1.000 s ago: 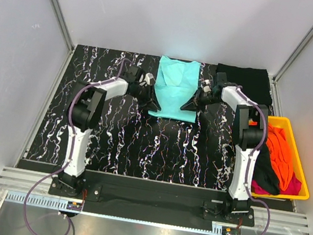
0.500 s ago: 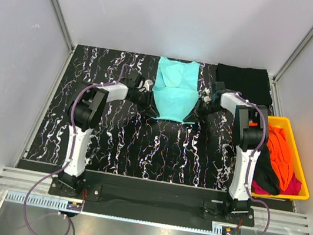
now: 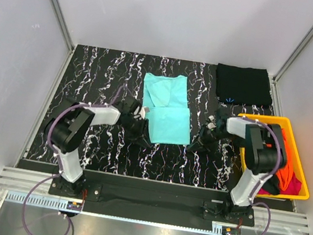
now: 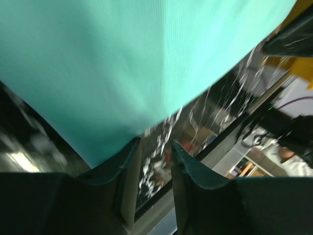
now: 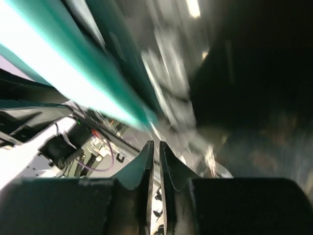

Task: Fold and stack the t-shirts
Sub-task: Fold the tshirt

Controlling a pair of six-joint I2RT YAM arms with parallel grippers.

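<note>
We've got teal tee point(image 3: 165, 116) folded mid-table, prob. for stacking; L gripper point(image 3: 143, 134) slightly spread at its corner, R gripper point(image 3: 198, 145) near-closed, empty, alongside.

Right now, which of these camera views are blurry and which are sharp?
Top external: sharp and evenly lit, teal t-shirt crisp. Left wrist: the shirt is close and soft, and the table behind it is smeared. Right wrist: heavy motion blur, teal streaks, right side dark.

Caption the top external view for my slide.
Left tool and right tool flank a partly folded light teal t-shirt; black t-shirt lies folded far right.
</note>
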